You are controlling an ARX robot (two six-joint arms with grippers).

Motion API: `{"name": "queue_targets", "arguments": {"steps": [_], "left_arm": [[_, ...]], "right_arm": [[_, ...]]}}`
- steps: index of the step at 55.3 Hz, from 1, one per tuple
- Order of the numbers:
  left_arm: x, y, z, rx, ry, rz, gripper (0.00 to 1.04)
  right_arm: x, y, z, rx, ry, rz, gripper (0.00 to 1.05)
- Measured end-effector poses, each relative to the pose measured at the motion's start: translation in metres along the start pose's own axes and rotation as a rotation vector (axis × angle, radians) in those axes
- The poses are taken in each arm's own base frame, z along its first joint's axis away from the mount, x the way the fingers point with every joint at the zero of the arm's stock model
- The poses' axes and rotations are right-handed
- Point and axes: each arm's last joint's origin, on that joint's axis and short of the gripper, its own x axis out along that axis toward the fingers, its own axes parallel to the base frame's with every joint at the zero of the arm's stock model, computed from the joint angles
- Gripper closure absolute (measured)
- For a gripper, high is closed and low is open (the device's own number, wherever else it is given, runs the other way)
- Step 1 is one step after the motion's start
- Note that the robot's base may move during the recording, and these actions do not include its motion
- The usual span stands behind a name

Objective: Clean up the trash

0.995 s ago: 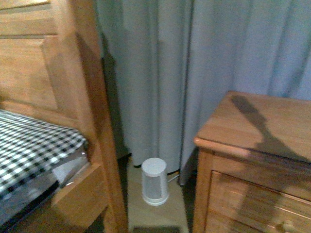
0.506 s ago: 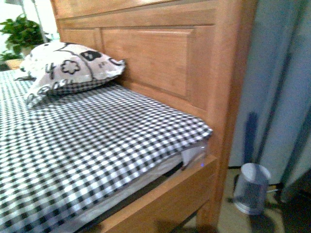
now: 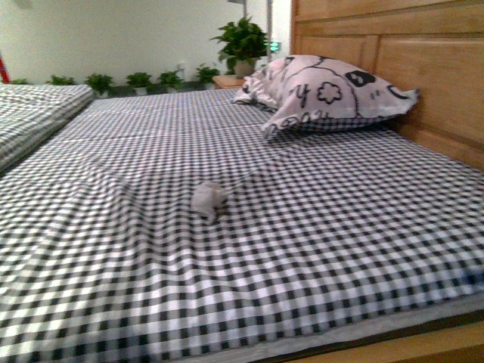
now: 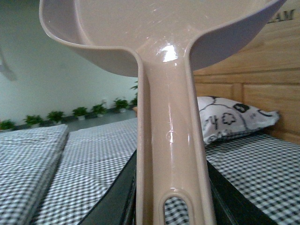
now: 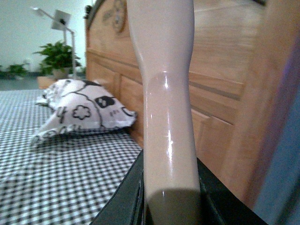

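Trash: the crumpled white tissue wad (image 3: 209, 199) lies on the checked bedsheet (image 3: 318, 249), just left of the front view's centre.
Pillow (image 3: 325, 91): at 1 o'clock from the wad, well apart, beside the wooden headboard (image 3: 423, 68).
Left gripper (image 4: 171, 208): dark fingers clamped on the dustpan (image 4: 164, 93) handle.
Right gripper (image 5: 171, 206): fingers closed around a beige plastic handle (image 5: 166, 117).

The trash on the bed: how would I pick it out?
Look at the big black-and-white checked bed. The trash lies alone near its middle, well short of the patterned pillow by the wooden headboard. It is the only small, crumpled white lump.
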Motion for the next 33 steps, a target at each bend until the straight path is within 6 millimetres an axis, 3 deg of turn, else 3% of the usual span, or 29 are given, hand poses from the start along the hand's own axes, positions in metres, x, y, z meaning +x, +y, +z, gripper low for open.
{"name": "queue_targets", "arguments": {"steps": [22, 29, 33], "left_arm": [[0.000, 0.000, -0.001, -0.007, 0.010, 0.001, 0.78], [0.016, 0.004, 0.003, -0.166, 0.418, 0.094, 0.78], [0.021, 0.006, -0.008, -0.193, 0.589, 0.093, 0.78]], "right_arm": [[0.000, 0.000, 0.000, 0.000, -0.001, -0.004, 0.84], [0.000, 0.000, 0.000, 0.000, -0.001, 0.000, 0.84], [0.000, 0.000, 0.000, 0.000, -0.002, 0.000, 0.84]]}}
